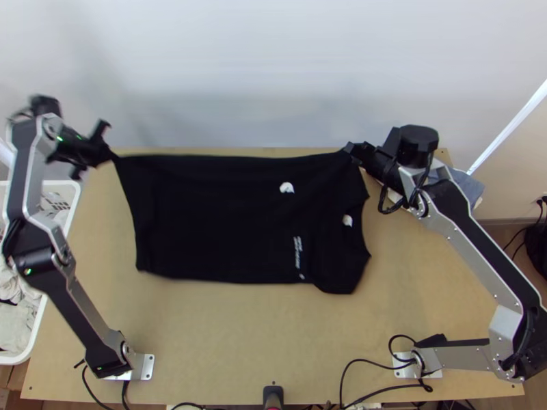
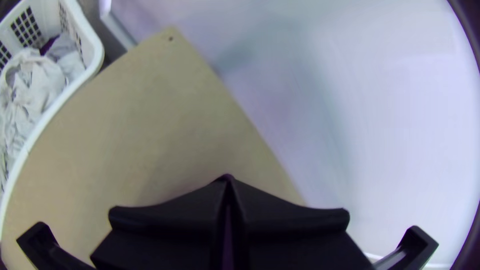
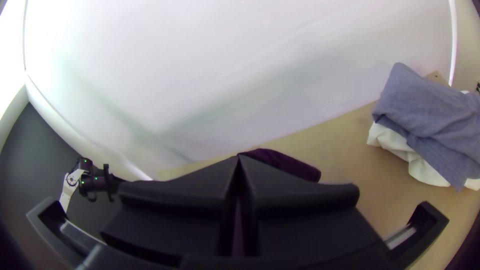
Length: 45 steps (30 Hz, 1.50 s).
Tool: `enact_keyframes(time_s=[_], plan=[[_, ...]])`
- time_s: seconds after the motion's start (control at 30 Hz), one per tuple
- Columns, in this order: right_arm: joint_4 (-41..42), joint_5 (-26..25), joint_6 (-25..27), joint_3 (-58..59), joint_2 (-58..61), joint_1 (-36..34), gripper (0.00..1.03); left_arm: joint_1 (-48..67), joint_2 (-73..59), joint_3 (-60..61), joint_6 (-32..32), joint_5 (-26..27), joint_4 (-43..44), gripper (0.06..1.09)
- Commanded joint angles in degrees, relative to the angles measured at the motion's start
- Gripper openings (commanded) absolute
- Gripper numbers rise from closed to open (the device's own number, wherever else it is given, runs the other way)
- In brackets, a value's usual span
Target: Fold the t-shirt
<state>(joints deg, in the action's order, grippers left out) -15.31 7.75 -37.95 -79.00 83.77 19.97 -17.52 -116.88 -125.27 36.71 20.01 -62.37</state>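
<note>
The black t-shirt (image 1: 225, 219) hangs stretched out between my raised grippers, hem side left, neck and a sleeve right, white prints upward; I cannot tell if it is layered. At its far left corner, my left gripper (image 1: 111, 156) pinches the cloth, drawing it into a point. My right gripper (image 1: 351, 149) grips the far edge near the shoulder end. The left wrist view has the left gripper (image 2: 228, 182) with its fingers pressed together. In the right wrist view, dark cloth (image 3: 285, 164) comes out beside the closed right gripper (image 3: 239, 159).
A white basket (image 1: 35, 328) of light cloths stands at the table's left edge. Blue-grey cloth (image 3: 430, 115) over white cloth (image 3: 400, 145) lies at the far right corner, behind the right arm. Bare wooden table (image 1: 239, 328) extends nearer than the shirt; a pale wall rises behind.
</note>
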Motion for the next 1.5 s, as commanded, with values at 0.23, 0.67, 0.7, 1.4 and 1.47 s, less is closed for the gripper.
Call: enact_keyframes(time_s=[0.23, 0.67, 0.7, 1.4, 1.47], plan=[[-14.8, 5.1, 11.7, -23.9, 8.2, -4.1, 0.03, 2.0, 16.5, -1.1, -11.0, -5.2, 9.5, 0.1], [-18.9, 4.6, 20.1, -43.2, 5.5, -13.0, 0.03, 3.0, 31.8, -1.3, -13.8, -9.2, 22.6, 0.1], [-18.8, 4.5, 20.1, -44.2, 4.7, -13.6, 0.03, 3.0, 33.3, -0.9, -14.2, -9.5, 23.7, 0.1], [-28.3, 2.5, 24.0, -40.9, -33.1, -23.6, 0.03, 0.0, 71.6, 18.6, -18.5, -12.2, 26.9, 0.1], [-30.8, 2.4, 24.1, -40.9, -34.5, -23.5, 0.03, 0.0, 73.6, 19.5, -18.5, -11.9, 26.0, 0.1]])
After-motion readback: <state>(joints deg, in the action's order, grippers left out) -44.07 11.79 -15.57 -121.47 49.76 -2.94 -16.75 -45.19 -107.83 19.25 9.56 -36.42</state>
